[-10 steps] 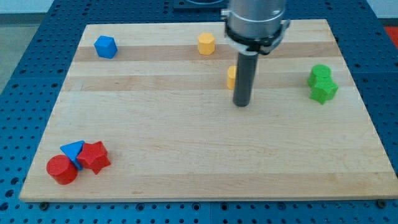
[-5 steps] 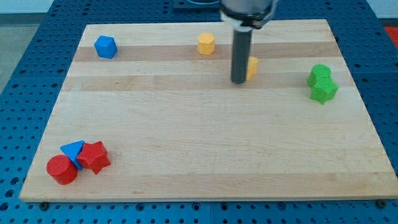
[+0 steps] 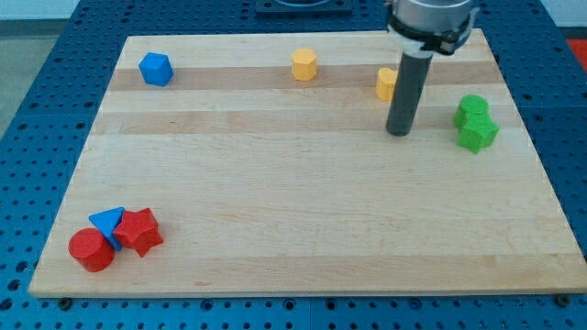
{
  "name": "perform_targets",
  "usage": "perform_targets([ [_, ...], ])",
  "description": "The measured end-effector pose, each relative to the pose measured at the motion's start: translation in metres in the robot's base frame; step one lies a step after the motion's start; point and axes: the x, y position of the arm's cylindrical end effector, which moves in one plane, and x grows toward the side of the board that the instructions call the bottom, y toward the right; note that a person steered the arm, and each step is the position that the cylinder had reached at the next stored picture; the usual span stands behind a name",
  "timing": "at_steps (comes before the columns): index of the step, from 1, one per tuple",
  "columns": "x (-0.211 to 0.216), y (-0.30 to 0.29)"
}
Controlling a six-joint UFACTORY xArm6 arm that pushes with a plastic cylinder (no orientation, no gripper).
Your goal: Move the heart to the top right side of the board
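since the earlier frame our tool and the yellow heart [image 3: 386,82] both shift rightward; our tip [image 3: 399,132], a bare rod holding nothing, sits below-right of it. mid-push toward the table's [image 3: 303,229] top right; next we circle below-left.

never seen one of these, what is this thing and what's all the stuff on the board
It is a robot arm seen by one camera looking down at a wooden board on a blue pegboard table. The arm has no claw, only a dark rod; its lower end, my tip, slides over the board and pushes blocks. Nothing is held.

My tip sits just below and to the right of a yellow block, partly hidden behind the rod, presumably the heart to push. Further left are a yellow hexagon and a blue block. At the right edge are two green blocks, touching. At the bottom left cluster a red cylinder, a blue triangle and a red star.
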Motion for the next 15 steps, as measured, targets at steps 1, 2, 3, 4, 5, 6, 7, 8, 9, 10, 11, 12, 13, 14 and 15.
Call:
perform_targets([
  [1, -0.035, 0.000],
  [2, -0.068, 0.023],
  [3, -0.068, 0.024],
  [4, -0.060, 0.011],
  [5, -0.026, -0.023],
  [6, -0.036, -0.028],
  [7, -0.079, 0.007],
  [8, -0.079, 0.008],
  [9, -0.072, -0.001],
  [10, -0.068, -0.025],
  [11, -0.101, -0.009],
  [12, -0.117, 0.008],
  [13, -0.117, 0.007],
  [14, -0.111, -0.014],
  [15, -0.142, -0.021],
])
